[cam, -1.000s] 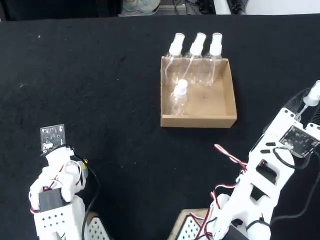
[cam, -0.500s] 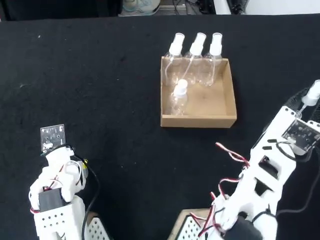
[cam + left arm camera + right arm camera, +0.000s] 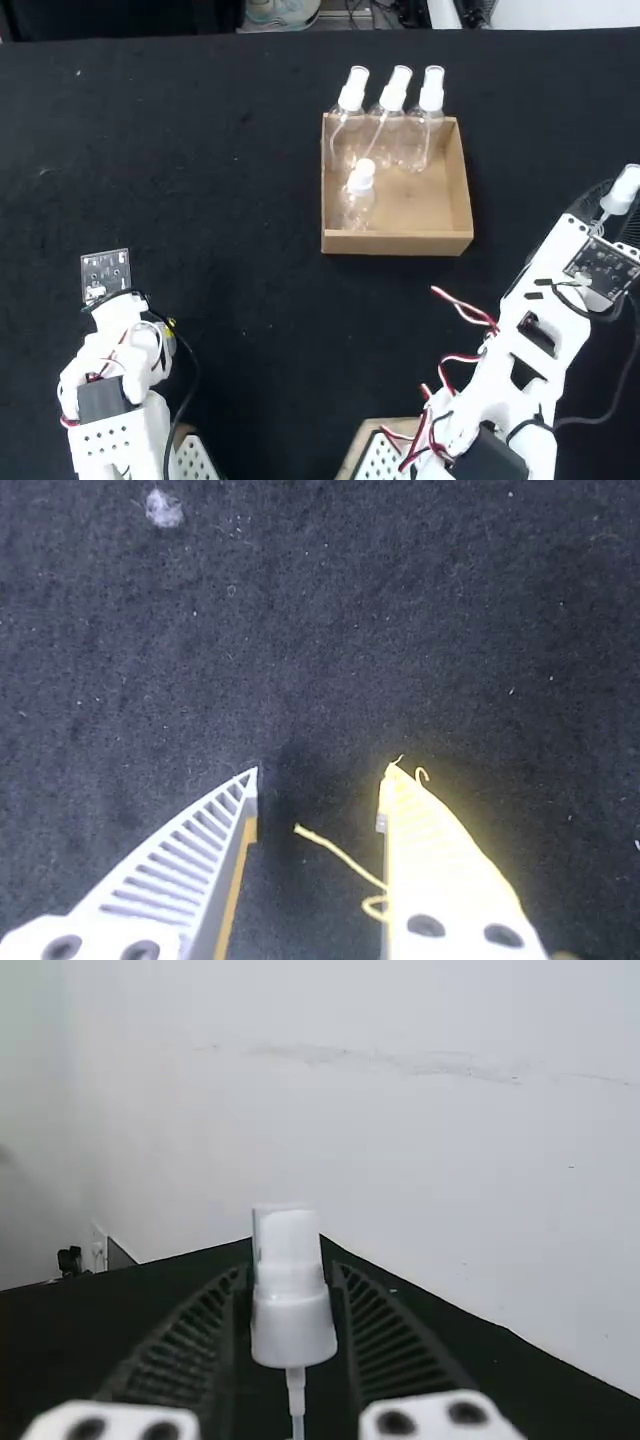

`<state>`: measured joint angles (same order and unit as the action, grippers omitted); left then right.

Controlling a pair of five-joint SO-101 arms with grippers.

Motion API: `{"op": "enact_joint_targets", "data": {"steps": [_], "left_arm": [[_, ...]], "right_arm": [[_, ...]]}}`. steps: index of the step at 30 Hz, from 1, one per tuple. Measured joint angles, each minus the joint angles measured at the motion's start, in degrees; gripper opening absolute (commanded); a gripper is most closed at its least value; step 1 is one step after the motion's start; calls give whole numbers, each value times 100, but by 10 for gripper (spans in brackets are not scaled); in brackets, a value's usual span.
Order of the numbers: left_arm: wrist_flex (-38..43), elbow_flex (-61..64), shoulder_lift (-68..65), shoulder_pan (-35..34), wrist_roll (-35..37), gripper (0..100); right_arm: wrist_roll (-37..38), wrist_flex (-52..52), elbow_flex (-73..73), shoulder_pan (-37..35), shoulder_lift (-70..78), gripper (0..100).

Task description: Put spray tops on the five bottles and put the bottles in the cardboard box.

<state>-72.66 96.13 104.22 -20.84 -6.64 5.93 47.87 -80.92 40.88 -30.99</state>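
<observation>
Step in hand: the fifth and last cap. The right arm, along the right edge of the high view, holds a white spray top up off the bench.
Right jaws: pinching the spray top by its collar, nozzle end up, thin dip tube hanging down between them.
Left jaws: spread apart, nothing between them, aimed down at bare black cloth. The left arm sits folded in the lower left.
Cardboard box: upper right of centre, open side up.
Bottles: four clear ones in the box, all capped. Three stand in a row along its upper wall; the fourth bottle is alone toward the lower left corner.
Progress: four of five home, by my count.
Next move: this top wants an open bottle neck. Tube in first, kept plumb, then the collar seated down, probably with the idle arm steadying the bottle.
After that: the box's lower right floor looks free for the last bottle.
</observation>
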Motion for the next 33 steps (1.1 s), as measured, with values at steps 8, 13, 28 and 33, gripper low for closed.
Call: {"op": "enact_joint_targets", "data": {"steps": [8, 13, 28, 33], "left_arm": [[0, 0, 0, 0, 0, 191], [0, 0, 0, 0, 0, 191], [0, 0, 0, 0, 0, 191], [0, 0, 0, 0, 0, 191]], "right_arm": [[0, 0, 0, -9, 0, 194], [35, 0, 0, -114, 9, 194], [35, -3015, 211, -114, -1530, 342], [35, -5222, 448, -229, -2382, 392]]}}
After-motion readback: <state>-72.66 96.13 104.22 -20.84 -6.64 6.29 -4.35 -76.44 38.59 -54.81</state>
